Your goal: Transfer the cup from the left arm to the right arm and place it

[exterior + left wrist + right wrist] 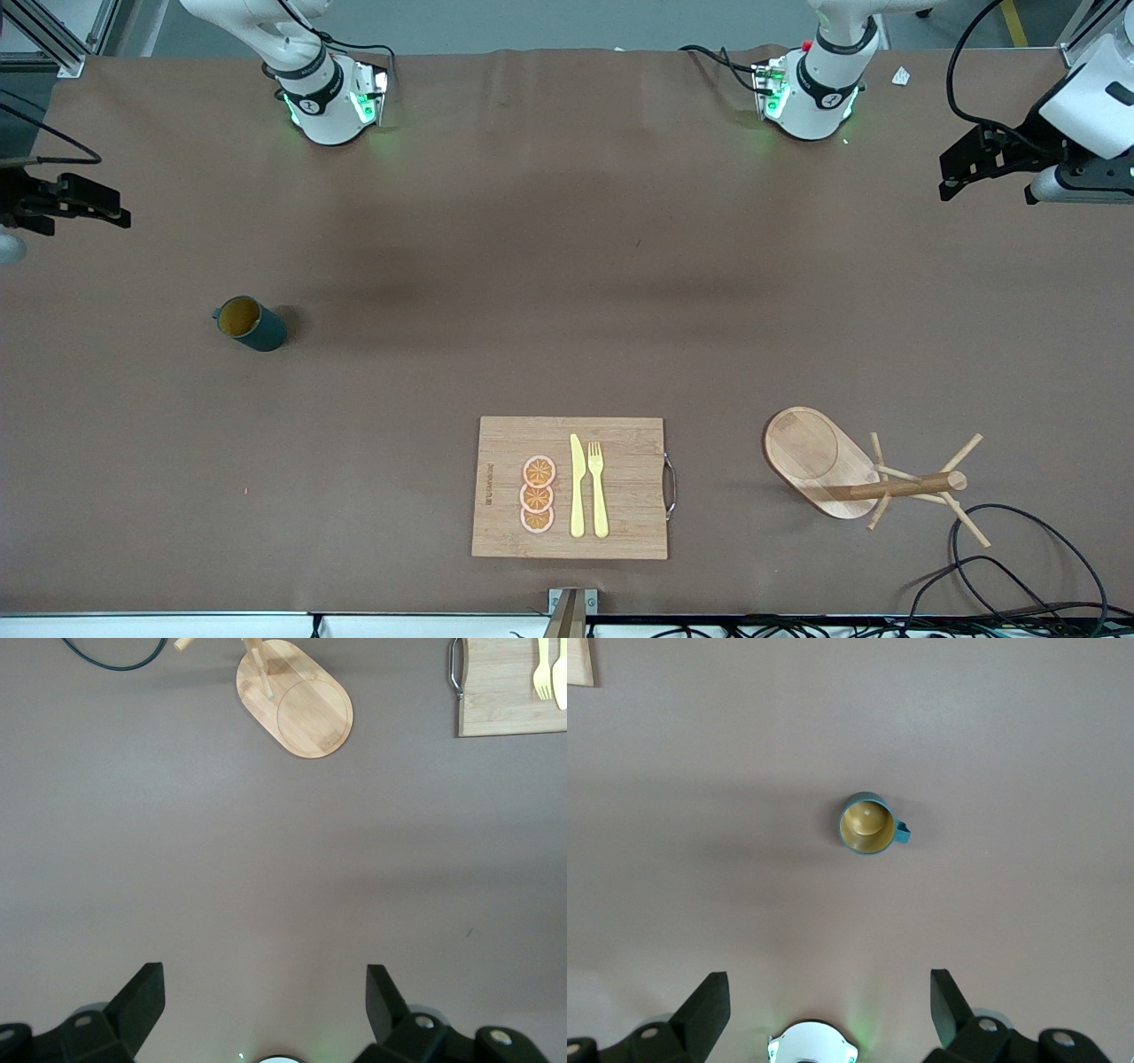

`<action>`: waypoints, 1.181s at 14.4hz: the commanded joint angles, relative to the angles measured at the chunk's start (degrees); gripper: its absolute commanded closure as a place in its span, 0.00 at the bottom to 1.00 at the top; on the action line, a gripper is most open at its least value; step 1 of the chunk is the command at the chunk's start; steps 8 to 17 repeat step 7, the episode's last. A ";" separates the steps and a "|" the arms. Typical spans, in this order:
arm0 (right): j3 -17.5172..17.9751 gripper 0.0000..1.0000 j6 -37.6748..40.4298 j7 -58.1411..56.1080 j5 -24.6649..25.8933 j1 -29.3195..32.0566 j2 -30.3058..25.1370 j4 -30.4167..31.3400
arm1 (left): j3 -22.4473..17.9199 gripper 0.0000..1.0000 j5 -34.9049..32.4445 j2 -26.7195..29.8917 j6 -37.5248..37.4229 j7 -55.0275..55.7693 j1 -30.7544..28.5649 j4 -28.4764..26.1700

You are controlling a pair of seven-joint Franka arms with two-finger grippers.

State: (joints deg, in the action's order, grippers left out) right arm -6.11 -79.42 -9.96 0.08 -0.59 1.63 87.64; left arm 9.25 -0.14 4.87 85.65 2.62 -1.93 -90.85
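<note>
Hovering over bare table at the right arm's end, right gripper has its fingers spread wide, holding nothing. Cup stands upright on the table near it, mouth up, alone. Left gripper hangs over the left arm's end, fingers likewise spread, empty. Cutting board with knife and fork lies nearer the front camera, mug rack beside it.
</note>
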 commanded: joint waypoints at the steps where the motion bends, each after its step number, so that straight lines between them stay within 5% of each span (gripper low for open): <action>1: 0.04 0.00 -0.83 2.23 -0.08 0.15 -2.85 2.89 | -0.02 0.00 1.28 -0.03 0.13 -0.69 -0.44 0.59; 17: -0.22 0.00 -1.09 2.14 -0.87 0.59 -6.90 4.82 | -0.02 0.00 1.28 -0.39 0.13 -0.69 -0.44 1.12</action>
